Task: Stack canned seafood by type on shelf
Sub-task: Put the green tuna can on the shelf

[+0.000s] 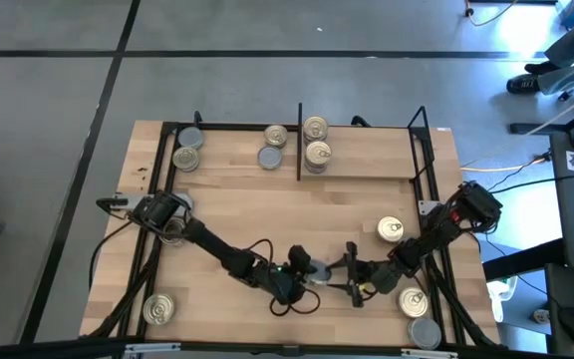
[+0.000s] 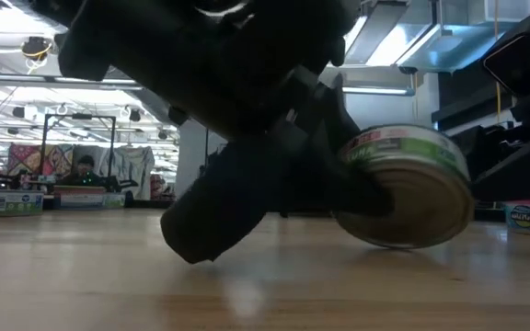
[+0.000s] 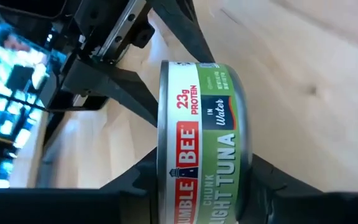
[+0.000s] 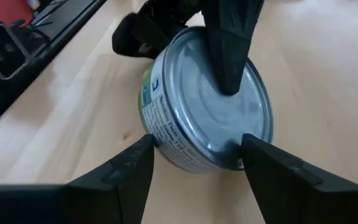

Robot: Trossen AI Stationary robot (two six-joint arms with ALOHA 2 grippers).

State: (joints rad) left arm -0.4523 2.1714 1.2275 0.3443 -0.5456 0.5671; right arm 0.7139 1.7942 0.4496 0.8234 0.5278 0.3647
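Wooden tabletop (image 1: pixel 267 214), near edge: left gripper (image 1: pixel 305 271) pinches a tilted tuna tin (image 4: pixel 207 102); right gripper (image 1: pixel 351 279) spread beside it.

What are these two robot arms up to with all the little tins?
They are sorting tuna tins onto a shelf at the table's far side, where several already sit. Right now both arms meet near the front edge over one green-labelled tin, tipped on its edge. The left gripper has its fingers on the tin's flat faces, while the right gripper straddles its rim. More loose tins wait on the table.
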